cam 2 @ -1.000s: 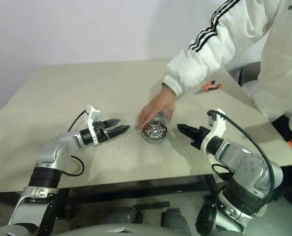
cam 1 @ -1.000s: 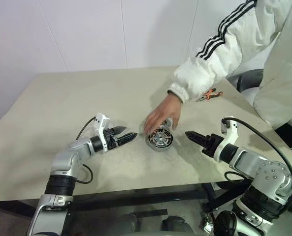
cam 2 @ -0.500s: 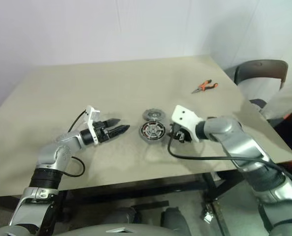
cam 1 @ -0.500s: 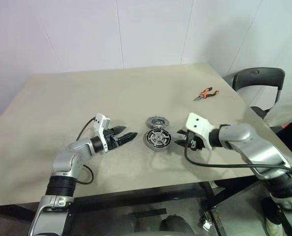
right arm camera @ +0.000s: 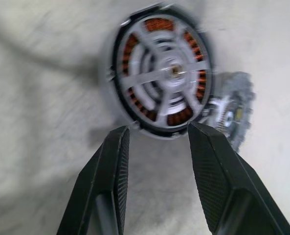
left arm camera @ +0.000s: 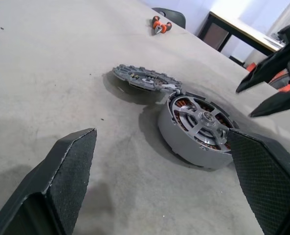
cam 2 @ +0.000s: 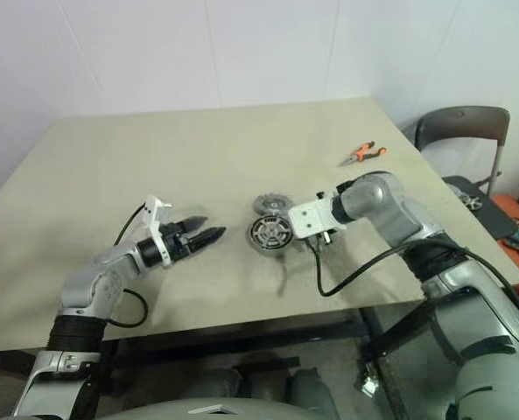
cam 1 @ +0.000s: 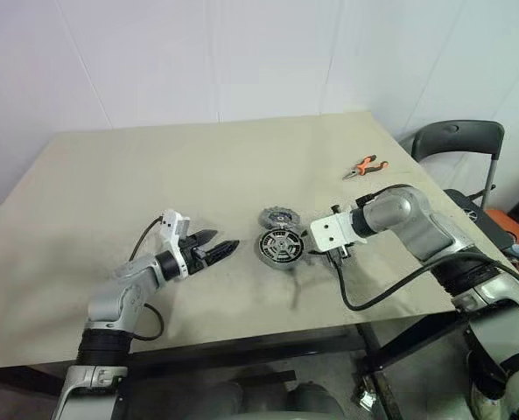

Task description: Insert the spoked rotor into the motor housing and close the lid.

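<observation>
Right gripper (right arm camera: 157, 142) parted, empty, near round dark-and-silver motor housing (cam 1: 281, 248); left gripper (cam 1: 221, 252) wide. Shiny spoked rotor (right arm camera: 167, 73) apparently seated; grey cut-out lid (cam 1: 278, 218) still beside, unplaced.

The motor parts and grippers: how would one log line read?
motor housing: on table, spoked rotor seated | lid: off, beside housing | left gripper: open, empty | right gripper: part open, just right of housing
</observation>
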`<state>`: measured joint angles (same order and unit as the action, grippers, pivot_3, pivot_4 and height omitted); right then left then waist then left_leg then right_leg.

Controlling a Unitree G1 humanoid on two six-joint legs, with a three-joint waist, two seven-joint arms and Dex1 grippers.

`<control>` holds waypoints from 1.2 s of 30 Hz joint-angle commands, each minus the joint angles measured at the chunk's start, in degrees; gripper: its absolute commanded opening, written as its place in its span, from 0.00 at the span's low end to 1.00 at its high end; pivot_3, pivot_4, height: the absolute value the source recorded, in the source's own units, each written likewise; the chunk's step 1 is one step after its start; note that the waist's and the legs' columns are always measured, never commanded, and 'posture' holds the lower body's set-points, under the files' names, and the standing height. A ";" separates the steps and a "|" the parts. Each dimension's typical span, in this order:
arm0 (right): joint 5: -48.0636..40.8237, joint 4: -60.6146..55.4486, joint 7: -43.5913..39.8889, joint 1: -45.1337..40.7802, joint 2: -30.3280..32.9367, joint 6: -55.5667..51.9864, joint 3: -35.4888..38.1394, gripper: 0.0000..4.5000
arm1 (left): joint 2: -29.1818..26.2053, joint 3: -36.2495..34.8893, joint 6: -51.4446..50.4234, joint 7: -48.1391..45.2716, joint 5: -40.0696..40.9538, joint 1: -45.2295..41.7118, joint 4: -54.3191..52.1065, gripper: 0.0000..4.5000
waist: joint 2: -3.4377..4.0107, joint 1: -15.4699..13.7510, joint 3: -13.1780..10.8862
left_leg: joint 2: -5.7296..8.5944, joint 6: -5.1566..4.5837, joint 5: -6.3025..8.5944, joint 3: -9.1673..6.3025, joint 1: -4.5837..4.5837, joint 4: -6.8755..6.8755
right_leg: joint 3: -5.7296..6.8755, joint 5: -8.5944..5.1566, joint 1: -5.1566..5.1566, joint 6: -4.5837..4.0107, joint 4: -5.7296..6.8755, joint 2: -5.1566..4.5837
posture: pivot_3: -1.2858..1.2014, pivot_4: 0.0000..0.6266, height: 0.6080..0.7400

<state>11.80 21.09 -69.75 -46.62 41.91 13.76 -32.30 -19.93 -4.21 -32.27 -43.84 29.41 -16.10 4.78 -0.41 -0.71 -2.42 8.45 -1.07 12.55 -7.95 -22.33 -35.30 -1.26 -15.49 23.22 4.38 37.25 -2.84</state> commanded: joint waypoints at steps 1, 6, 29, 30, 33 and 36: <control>1.40 2.16 -1.71 -2.56 -2.07 4.30 -0.05 0.44 | 0.12 -1.50 -0.04 0.75 1.35 0.12 -3.01 1.00 | 0.00 -0.03 0.00 | -0.02 0.01 -0.01 0.00 0.00 0.00 | 0.00 0.01 0.01 -0.01 0.02 0.02 | 0.52 0.00 1.00; 2.91 3.73 -2.79 -2.09 -4.50 6.17 -0.48 0.44 | 0.18 -1.47 -0.28 1.58 1.84 1.29 -4.26 1.00 | 0.00 -0.07 0.00 | -0.03 0.04 -0.03 0.00 0.00 0.00 | -0.01 0.02 0.03 -0.03 0.07 0.04 | 0.52 0.00 1.00; 10.84 17.59 -0.68 -5.44 -8.42 15.88 -1.22 0.44 | 0.88 -1.21 0.34 2.71 2.09 1.74 -4.48 1.00 | 0.01 -0.01 0.01 | -0.09 0.20 -0.11 0.01 0.91 0.04 | -0.05 -0.02 -0.72 -0.31 0.22 0.11 | 0.52 0.00 1.00; 10.09 16.78 -1.88 -5.03 -8.35 15.58 -1.08 0.40 | 0.84 -1.34 0.35 2.71 2.12 1.70 -4.40 1.00 | 0.01 -0.01 0.01 | -0.09 0.20 -0.11 0.01 0.91 0.04 | -0.05 -0.02 -0.72 -0.31 0.22 0.11 | 0.52 0.00 1.00; 9.83 15.49 -2.30 -4.69 -8.54 14.82 -0.71 0.25 | 0.62 -1.65 0.36 2.64 2.19 1.61 -4.27 1.00 | 0.01 -0.04 0.01 | -0.09 0.20 -0.11 0.00 0.91 0.08 | -0.05 -0.02 -0.70 -0.29 0.22 0.11 | 0.52 0.00 1.00; 11.19 16.59 -0.51 -5.86 -9.56 13.67 -0.56 0.18 | 0.52 -1.84 0.38 2.68 2.21 1.43 -4.13 1.00 | -0.01 0.02 0.02 | -0.10 0.20 -0.11 0.00 0.91 0.11 | -0.04 0.01 -0.70 -0.24 0.21 0.12 | 0.52 0.00 1.00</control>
<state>22.23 37.39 -71.00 -51.60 33.07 27.92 -33.04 -19.06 -4.80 -32.88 -41.06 30.76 -13.79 2.17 -0.42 -0.70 -2.40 8.34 -0.87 12.44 -7.95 -21.42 -35.20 -1.31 -15.48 22.53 4.12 37.46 -2.71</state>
